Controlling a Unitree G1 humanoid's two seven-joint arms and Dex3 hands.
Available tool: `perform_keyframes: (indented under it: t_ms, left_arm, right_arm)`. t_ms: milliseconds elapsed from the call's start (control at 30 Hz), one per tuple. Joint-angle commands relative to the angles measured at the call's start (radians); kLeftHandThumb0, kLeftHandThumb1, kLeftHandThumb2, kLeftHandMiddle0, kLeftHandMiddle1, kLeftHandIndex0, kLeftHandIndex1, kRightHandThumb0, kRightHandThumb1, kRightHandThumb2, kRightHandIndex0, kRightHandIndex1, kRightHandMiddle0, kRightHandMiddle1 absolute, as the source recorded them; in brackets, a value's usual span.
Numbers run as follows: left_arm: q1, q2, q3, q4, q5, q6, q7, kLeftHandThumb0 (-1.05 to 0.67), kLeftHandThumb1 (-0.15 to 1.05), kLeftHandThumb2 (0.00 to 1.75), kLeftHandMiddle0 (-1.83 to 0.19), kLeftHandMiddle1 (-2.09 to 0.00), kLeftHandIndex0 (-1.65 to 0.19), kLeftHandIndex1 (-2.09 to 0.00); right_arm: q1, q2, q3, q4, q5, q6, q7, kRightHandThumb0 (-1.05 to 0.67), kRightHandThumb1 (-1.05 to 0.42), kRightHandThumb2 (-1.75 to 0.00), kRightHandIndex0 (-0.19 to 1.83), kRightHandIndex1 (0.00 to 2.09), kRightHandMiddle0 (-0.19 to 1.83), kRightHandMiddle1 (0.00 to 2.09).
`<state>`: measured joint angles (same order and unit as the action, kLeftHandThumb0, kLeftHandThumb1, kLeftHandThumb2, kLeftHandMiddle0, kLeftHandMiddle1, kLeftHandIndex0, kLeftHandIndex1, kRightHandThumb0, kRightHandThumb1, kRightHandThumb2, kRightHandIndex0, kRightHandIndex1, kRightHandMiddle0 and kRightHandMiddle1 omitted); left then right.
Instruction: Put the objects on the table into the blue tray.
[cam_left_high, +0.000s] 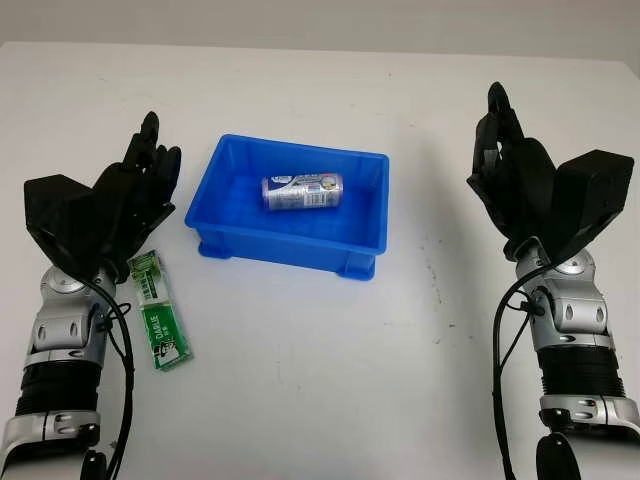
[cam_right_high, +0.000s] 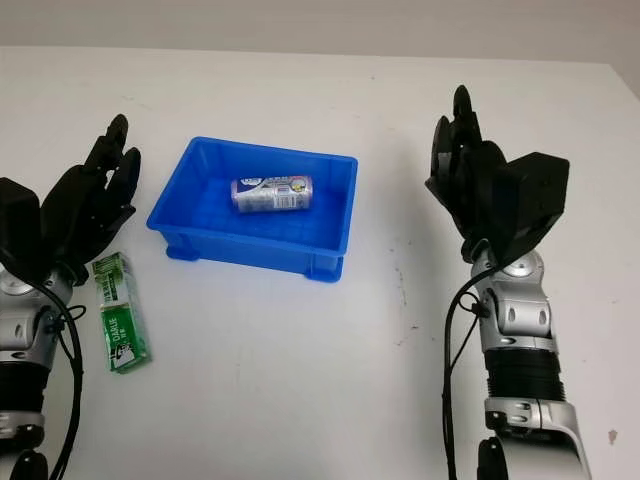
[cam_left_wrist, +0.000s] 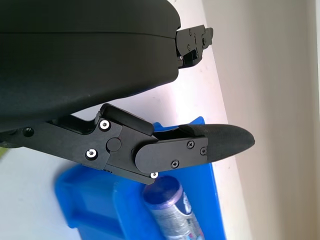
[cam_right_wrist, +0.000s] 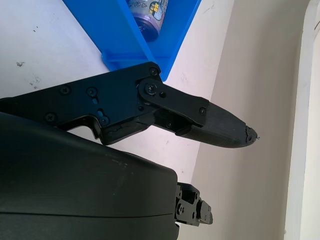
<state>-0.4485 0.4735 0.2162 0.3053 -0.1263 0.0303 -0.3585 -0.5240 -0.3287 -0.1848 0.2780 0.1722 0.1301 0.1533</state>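
Observation:
A blue tray (cam_left_high: 290, 246) stands on the white table at centre, a little to the left. A silver and purple can (cam_left_high: 302, 191) lies on its side inside the tray. A green flat packet (cam_left_high: 158, 310) lies on the table to the left of the tray, near its front corner. My left hand (cam_left_high: 148, 165) is open and raised just above and behind the packet, holding nothing. My right hand (cam_left_high: 502, 135) is open, held up well to the right of the tray. The can (cam_left_wrist: 170, 210) and tray (cam_left_wrist: 90, 200) also appear in the left wrist view.
The white table (cam_left_high: 330, 380) stretches bare in front of the tray and between the two arms. Small dark specks mark its surface to the right of the tray. The table's far edge meets a pale wall.

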Motion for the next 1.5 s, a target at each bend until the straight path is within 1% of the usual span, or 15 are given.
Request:
perform_keyframes:
  t_ms: [0, 100, 200, 333, 400, 500, 567, 667, 733, 833, 933, 967, 1067, 1267, 1467]
  left_arm:
    - [0.024, 0.047, 0.000, -0.065, 0.012, -0.029, -0.027, -0.77, 1.05, 0.52, 0.19, 0.00, 0.18, -0.02]
    - [0.048, 0.101, 0.003, -0.135, 0.016, -0.040, -0.079, -0.79, 1.05, 0.46, 0.19, 0.00, 0.17, -0.04]
    - [0.087, 0.219, 0.015, -0.269, 0.010, -0.007, -0.187, -0.83, 1.05, 0.38, 0.19, -0.02, 0.17, -0.05]
    - [0.134, 0.364, 0.051, -0.438, -0.026, 0.083, -0.330, -0.76, 1.01, 0.12, 0.19, -0.03, 0.15, -0.06]
    - [0.147, 0.441, 0.058, -0.495, 0.026, 0.057, -0.364, -0.74, 0.95, 0.06, 0.18, -0.03, 0.16, -0.05]
    - [0.161, 0.519, 0.063, -0.500, 0.133, -0.116, -0.373, -0.62, 0.87, 0.03, 0.18, -0.05, 0.14, -0.06]
    - [0.166, 0.565, 0.057, -0.466, 0.245, -0.303, -0.337, -0.61, 0.86, 0.04, 0.16, -0.06, 0.12, -0.07]
    - [0.137, 0.655, 0.043, -0.358, 0.402, -0.662, -0.267, -0.59, 0.82, 0.03, 0.10, -0.07, 0.06, -0.09]
    - [0.112, 0.714, 0.027, -0.298, 0.479, -0.812, -0.242, -0.59, 0.81, 0.04, 0.09, -0.07, 0.06, -0.09]
    - [0.054, 0.769, 0.007, -0.187, 0.607, -1.062, -0.146, -0.55, 0.84, 0.06, 0.08, -0.07, 0.07, -0.07]
    - [0.002, 0.748, 0.006, -0.082, 0.730, -1.257, -0.005, -0.27, 1.01, 0.10, 0.03, -0.07, 0.02, -0.08]
    - [-0.014, 0.736, 0.009, -0.055, 0.776, -1.314, 0.041, -0.17, 1.03, 0.22, 0.01, -0.07, 0.01, -0.08]
    - [-0.036, 0.721, 0.003, -0.009, 0.860, -1.412, 0.130, -0.11, 1.05, 0.36, -0.02, -0.07, -0.02, -0.08]
    - [-0.016, 0.710, 0.006, 0.025, 0.965, -1.558, 0.211, -0.16, 1.05, 0.33, -0.17, -0.09, -0.14, -0.12]
    - [0.008, 0.711, -0.004, 0.051, 1.003, -1.599, 0.222, -0.18, 1.05, 0.33, -0.19, -0.07, -0.14, -0.10]
  right_arm:
    - [0.009, 0.001, -0.014, -0.019, 0.004, 0.009, -0.001, -0.70, -1.05, -0.82, -0.19, 0.00, -0.19, 0.00]
    - [0.008, 0.002, -0.015, -0.021, 0.005, 0.018, -0.002, -0.69, -1.05, -0.82, -0.19, 0.00, -0.19, 0.00]
    - [0.005, 0.004, -0.014, -0.023, 0.004, 0.030, -0.001, -0.70, -1.05, -0.81, -0.19, 0.00, -0.19, 0.00]
    - [0.005, 0.006, -0.009, -0.026, -0.004, 0.033, -0.002, -0.71, -1.05, -0.81, -0.19, 0.00, -0.19, 0.00]
    - [0.001, 0.009, -0.008, -0.025, -0.002, 0.038, -0.002, -0.71, -1.05, -0.81, -0.19, 0.00, -0.19, 0.00]
    - [-0.006, 0.016, -0.005, -0.022, 0.002, 0.041, 0.000, -0.70, -1.05, -0.81, -0.19, 0.00, -0.19, 0.00]
    - [-0.009, 0.019, -0.005, -0.019, 0.005, 0.042, 0.004, -0.69, -1.05, -0.81, -0.19, 0.00, -0.19, 0.00]
    - [-0.016, 0.019, 0.002, -0.002, -0.005, 0.028, 0.007, -0.71, -1.05, -0.83, -0.19, 0.00, -0.19, 0.00]
    - [-0.024, 0.021, 0.004, 0.012, -0.006, 0.019, 0.009, -0.71, -1.05, -0.83, -0.19, 0.00, -0.19, 0.00]
    - [-0.034, 0.024, 0.010, 0.032, -0.007, 0.012, 0.020, -0.72, -1.05, -0.85, -0.19, 0.00, -0.19, 0.00]
    - [-0.042, 0.034, 0.014, 0.052, -0.014, 0.001, 0.014, -0.71, -1.05, -0.87, -0.19, 0.00, -0.19, 0.00]
    - [-0.045, 0.037, 0.014, 0.061, -0.015, -0.005, 0.013, -0.71, -1.05, -0.86, -0.19, 0.00, -0.19, 0.00]
    - [-0.051, 0.044, 0.009, 0.076, -0.010, -0.011, 0.016, -0.70, -1.05, -0.85, -0.19, 0.00, -0.19, 0.00]
    - [-0.049, 0.039, 0.004, 0.073, -0.012, -0.021, 0.017, -0.70, -1.05, -0.84, -0.19, 0.00, -0.19, 0.00]
    - [-0.044, 0.045, 0.001, 0.068, -0.011, -0.026, 0.009, -0.70, -1.05, -0.83, -0.19, 0.00, -0.19, 0.00]
